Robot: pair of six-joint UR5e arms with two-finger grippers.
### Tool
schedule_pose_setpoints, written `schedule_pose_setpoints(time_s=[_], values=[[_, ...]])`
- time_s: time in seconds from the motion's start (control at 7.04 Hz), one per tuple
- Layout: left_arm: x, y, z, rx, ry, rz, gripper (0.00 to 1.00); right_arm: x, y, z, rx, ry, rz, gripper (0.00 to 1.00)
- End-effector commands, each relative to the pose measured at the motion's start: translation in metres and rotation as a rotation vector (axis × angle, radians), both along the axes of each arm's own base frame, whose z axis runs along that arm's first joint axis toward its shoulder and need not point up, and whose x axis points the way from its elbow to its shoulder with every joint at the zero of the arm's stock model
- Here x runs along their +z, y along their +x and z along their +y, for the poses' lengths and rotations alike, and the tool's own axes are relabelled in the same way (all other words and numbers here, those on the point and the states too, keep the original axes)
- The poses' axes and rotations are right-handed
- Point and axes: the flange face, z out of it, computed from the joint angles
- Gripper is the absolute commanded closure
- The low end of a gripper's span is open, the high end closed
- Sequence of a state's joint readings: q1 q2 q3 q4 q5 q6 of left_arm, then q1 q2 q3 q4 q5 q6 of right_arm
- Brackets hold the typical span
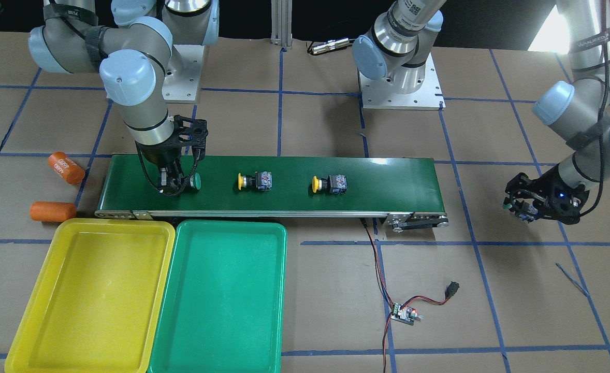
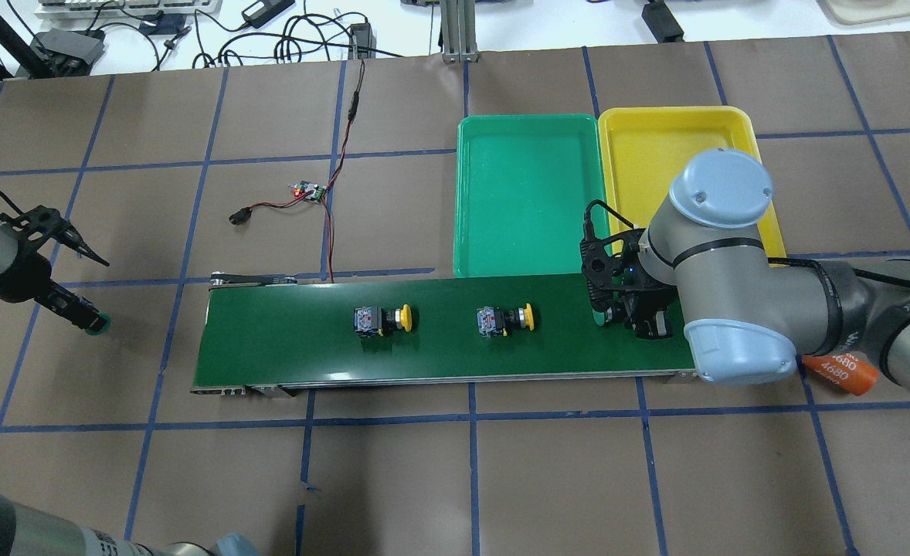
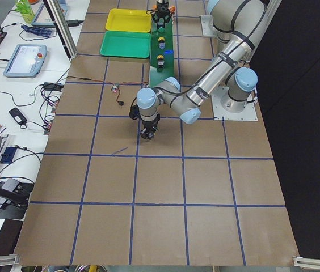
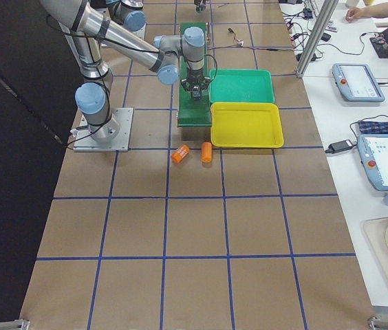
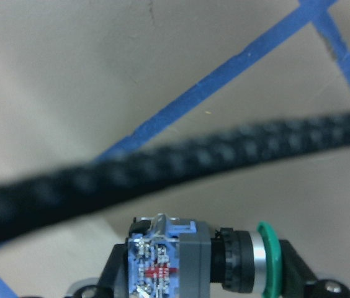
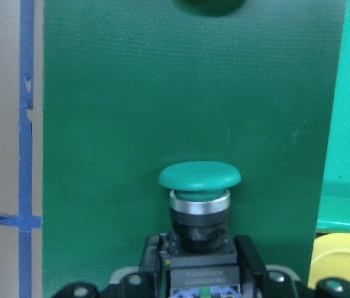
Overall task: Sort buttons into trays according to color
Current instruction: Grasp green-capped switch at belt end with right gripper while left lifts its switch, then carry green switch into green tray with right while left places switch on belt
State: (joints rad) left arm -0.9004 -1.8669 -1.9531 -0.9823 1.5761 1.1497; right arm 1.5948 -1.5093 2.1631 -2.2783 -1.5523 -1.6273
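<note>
At the conveyor belt's (image 1: 388, 181) end, right gripper (image 1: 173, 182) clamps a green button (image 1: 196, 181), cap pointing along the belt, teal tray (image 1: 227, 295) just beside; left gripper (image 1: 521, 210), well off the belt, holds a second green button (image 5: 224, 264).

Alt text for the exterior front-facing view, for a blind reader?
The right gripper grips a green button at one end of the conveyor belt, with two yellow buttons further along. The left gripper holds a second green button off the belt; an empty yellow tray and green tray sit side by side.
</note>
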Motion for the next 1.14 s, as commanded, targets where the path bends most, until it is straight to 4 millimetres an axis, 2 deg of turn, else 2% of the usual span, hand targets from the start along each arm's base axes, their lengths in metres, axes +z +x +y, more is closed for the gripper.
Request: schedule_pose_setpoints(time_s=[0.0,0.14,0.28,0.43,0.57,0.71,0.85,0.99], values=[[0.061,-0.087,0.005,0.262,0.039,0.046,0.93,0.021,0.007,-0.047,0.012,-0.055,-0.011,0.82],[0.079,-0.151,0.003,0.374,0.065,0.023,0.92,0.026,0.029,-0.092,0.025,-0.078,-0.017,0.81],[0.088,-0.205,0.003,0.445,0.063,0.0,0.92,0.031,0.062,-0.128,0.062,-0.083,-0.009,0.81],[0.082,-0.256,0.013,0.513,0.095,-0.012,0.92,0.031,0.075,-0.146,0.079,-0.043,-0.013,0.81],[0.069,-0.297,0.025,0.573,0.118,-0.036,0.92,0.029,0.074,-0.149,0.076,-0.032,-0.009,0.79],[0.052,-0.322,0.029,0.597,0.155,-0.052,0.9,0.027,0.073,-0.15,0.075,-0.029,-0.008,0.33],[0.048,-0.33,0.032,0.621,0.166,-0.063,0.73,0.025,0.07,-0.15,0.07,-0.023,-0.013,0.0],[0.046,-0.333,0.032,0.611,0.172,-0.063,0.32,0.025,0.07,-0.149,0.069,-0.02,-0.013,0.0]])
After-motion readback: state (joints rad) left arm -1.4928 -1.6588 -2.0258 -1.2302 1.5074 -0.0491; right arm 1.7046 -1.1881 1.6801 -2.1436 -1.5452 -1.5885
